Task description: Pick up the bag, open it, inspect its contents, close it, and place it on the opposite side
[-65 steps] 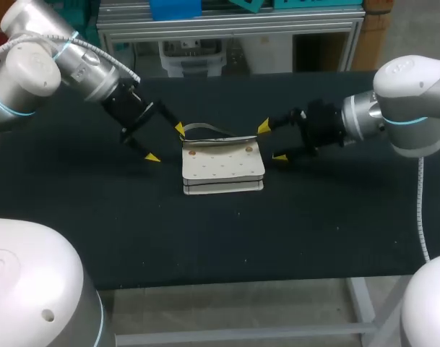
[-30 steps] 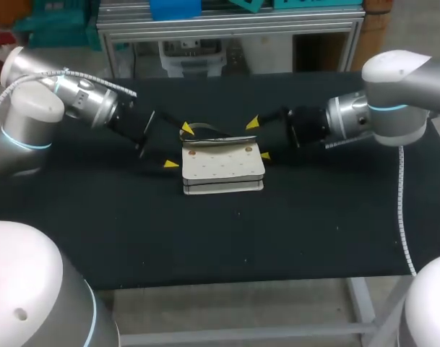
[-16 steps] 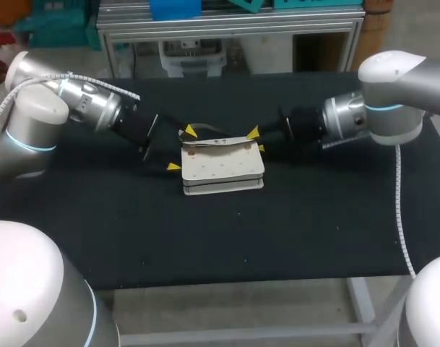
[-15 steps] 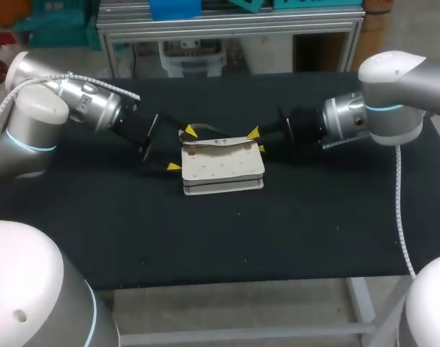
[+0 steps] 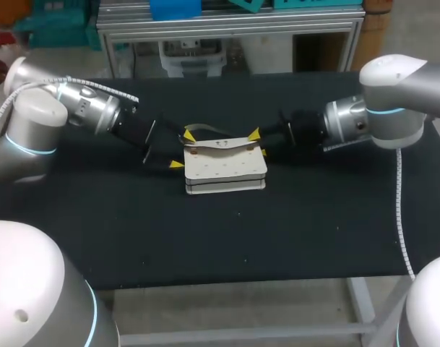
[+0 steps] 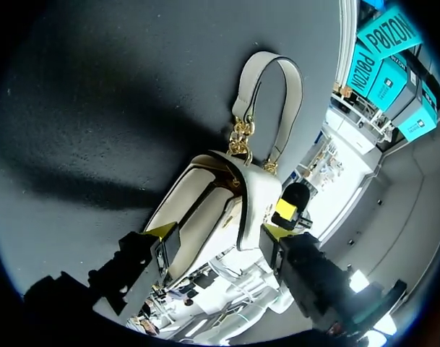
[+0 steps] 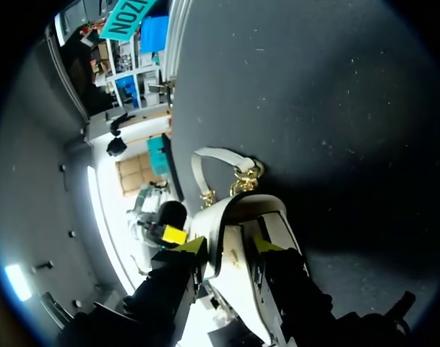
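Left gripper: not closed. Its fingers stand wide apart astride the left end of the white leather handbag with gold chain links. One sits at the rear edge by the handle, the other at the front side. Two-sided contact is not confirmed.
Right gripper: set narrow on the handbag's right end. In its wrist view both fingers appear to press that end just below the flap edge. Judged to be gripping the handbag.
Handbag position: lying flat near the middle of the black table, directly between the two grippers.
Flap: partly raised over the body, not yet closed.
Handle: a short white loop lying slack on the table behind the handbag, touched by neither gripper.
Reason for arrangement: judged that an arm at each end would keep the handbag level in a lift and leave the flap free for closing.
Stage: closing in hand. The handbag appears to rest on the table. Finishing the closing and transfer are outstanding.
Risk: with only one end held, smooth leather may pivot or slip.
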{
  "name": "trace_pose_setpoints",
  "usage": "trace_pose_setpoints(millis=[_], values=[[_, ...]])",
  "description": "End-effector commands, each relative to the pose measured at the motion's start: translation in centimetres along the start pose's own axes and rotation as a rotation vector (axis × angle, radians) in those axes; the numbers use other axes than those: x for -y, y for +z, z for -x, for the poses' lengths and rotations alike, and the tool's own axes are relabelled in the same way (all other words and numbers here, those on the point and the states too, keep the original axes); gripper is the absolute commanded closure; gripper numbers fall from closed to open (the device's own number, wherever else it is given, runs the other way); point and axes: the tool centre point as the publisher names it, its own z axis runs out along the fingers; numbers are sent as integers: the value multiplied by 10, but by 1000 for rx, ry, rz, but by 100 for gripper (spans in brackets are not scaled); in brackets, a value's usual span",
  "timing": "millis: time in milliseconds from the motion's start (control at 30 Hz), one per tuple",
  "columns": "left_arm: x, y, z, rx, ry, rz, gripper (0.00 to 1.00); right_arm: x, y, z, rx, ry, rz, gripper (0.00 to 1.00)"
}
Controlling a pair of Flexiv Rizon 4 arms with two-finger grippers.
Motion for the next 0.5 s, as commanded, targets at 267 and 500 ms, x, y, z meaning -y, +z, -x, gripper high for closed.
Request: trace_pose_setpoints(millis=[267, 500], values=[[3, 14, 5, -9, 2, -7, 68, 6, 4, 2, -15, -66, 13, 89], [-3, 11, 11, -26, 54, -25, 53, 9, 5, 6, -8, -121, 28, 83]])
